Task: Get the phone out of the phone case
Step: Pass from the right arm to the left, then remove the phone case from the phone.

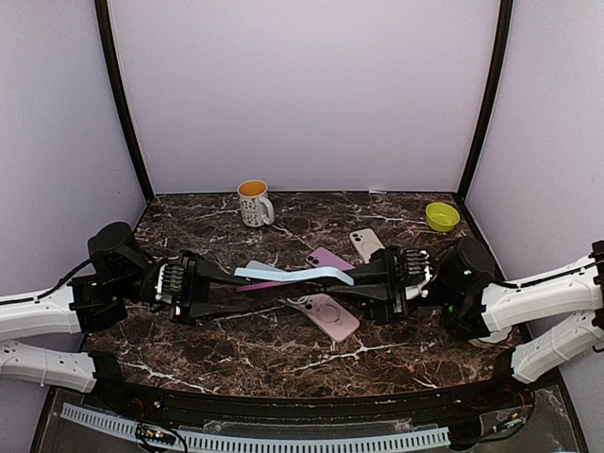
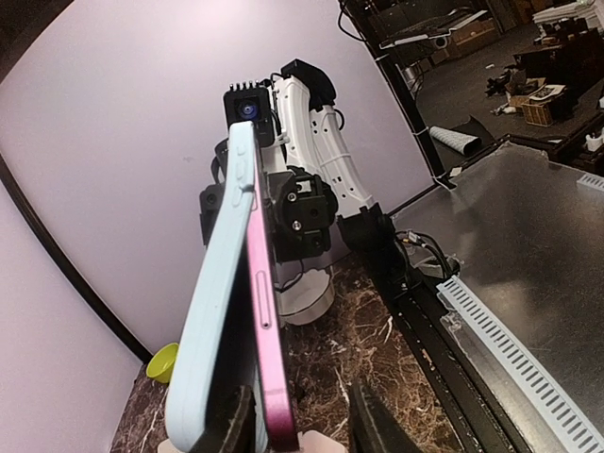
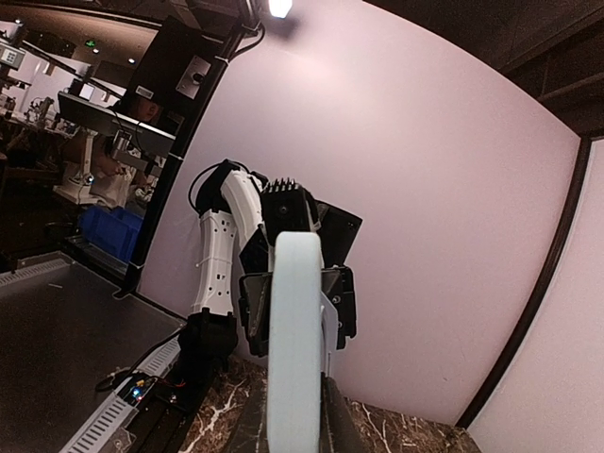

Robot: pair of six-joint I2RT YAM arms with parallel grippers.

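A light blue phone case [image 1: 297, 275] hangs above the table between my two grippers. The magenta phone [image 1: 267, 284] is peeled partly out of it at the left end. In the left wrist view the case [image 2: 212, 311] and the phone [image 2: 262, 321] spread apart like a V. My left gripper [image 2: 300, 408] is open: the phone leans by its left finger [image 2: 234, 420], and a clear gap separates it from the right finger [image 2: 370, 423]. My right gripper [image 1: 363, 276] is shut on the case's other end [image 3: 295, 321], edge-on between its fingers.
Four other phones lie on the marble: a purple one [image 1: 330, 257], a pink one with a ring mark [image 1: 328, 317], a cream one [image 1: 366, 243] and a pale grey one partly hidden behind the case. A white mug [image 1: 254, 203] stands at the back, and a green bowl [image 1: 441, 216] at the back right.
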